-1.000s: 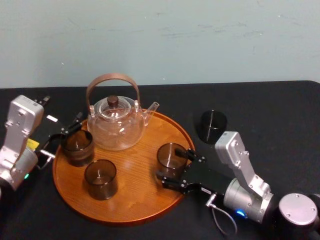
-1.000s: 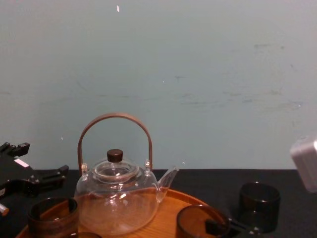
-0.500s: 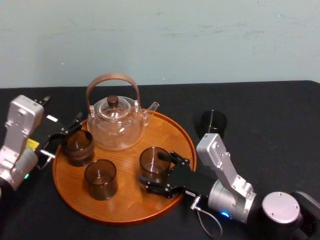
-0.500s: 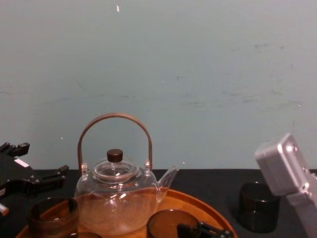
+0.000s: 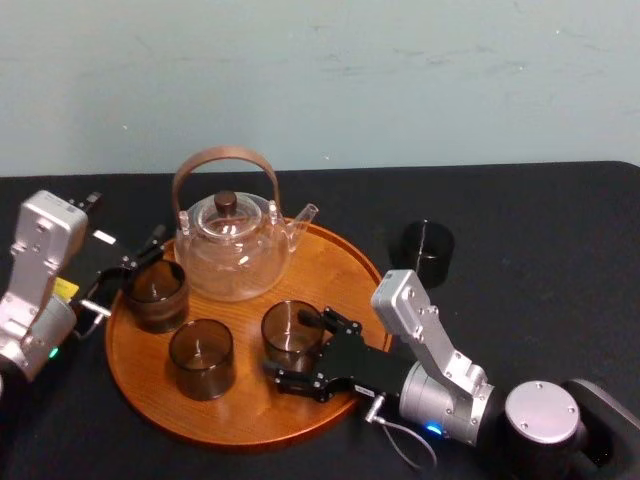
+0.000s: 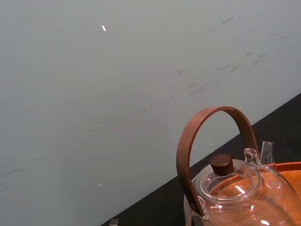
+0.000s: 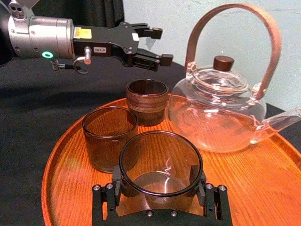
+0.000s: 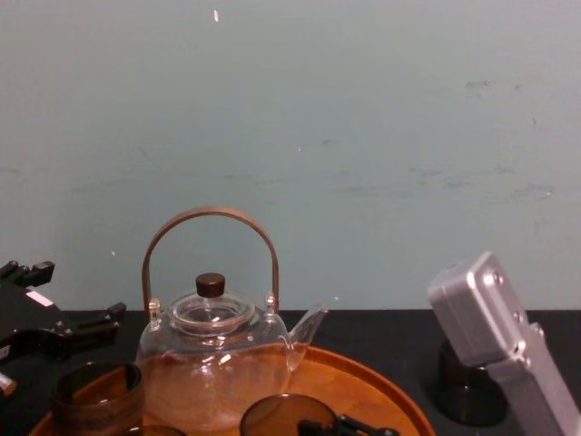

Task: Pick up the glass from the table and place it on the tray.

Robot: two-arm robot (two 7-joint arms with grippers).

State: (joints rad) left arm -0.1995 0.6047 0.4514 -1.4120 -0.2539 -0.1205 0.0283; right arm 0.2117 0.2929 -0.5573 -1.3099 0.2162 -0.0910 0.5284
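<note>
My right gripper point(image 5: 297, 346) is shut on a brown-tinted glass point(image 5: 289, 332) over the front middle of the round wooden tray point(image 5: 335, 268). In the right wrist view its fingers point(image 7: 195, 175) clamp both sides of that glass point(image 7: 160, 162), close to the tray's floor point(image 7: 263, 181); whether it touches I cannot tell. My left gripper point(image 5: 128, 272) stands open at the tray's left edge, beside another brown glass point(image 5: 155, 293). A dark glass point(image 5: 427, 250) stands on the black table to the right of the tray.
A clear glass teapot point(image 5: 232, 248) with a brown arched handle stands at the back of the tray. One more brown glass point(image 5: 201, 358) stands on the tray's front left, close to the held glass. The black table point(image 5: 540, 250) stretches right of the tray.
My right gripper has carried the glass leftward from the tray's right rim to its front middle. The left arm, the teapot and the other glasses have stayed put.
</note>
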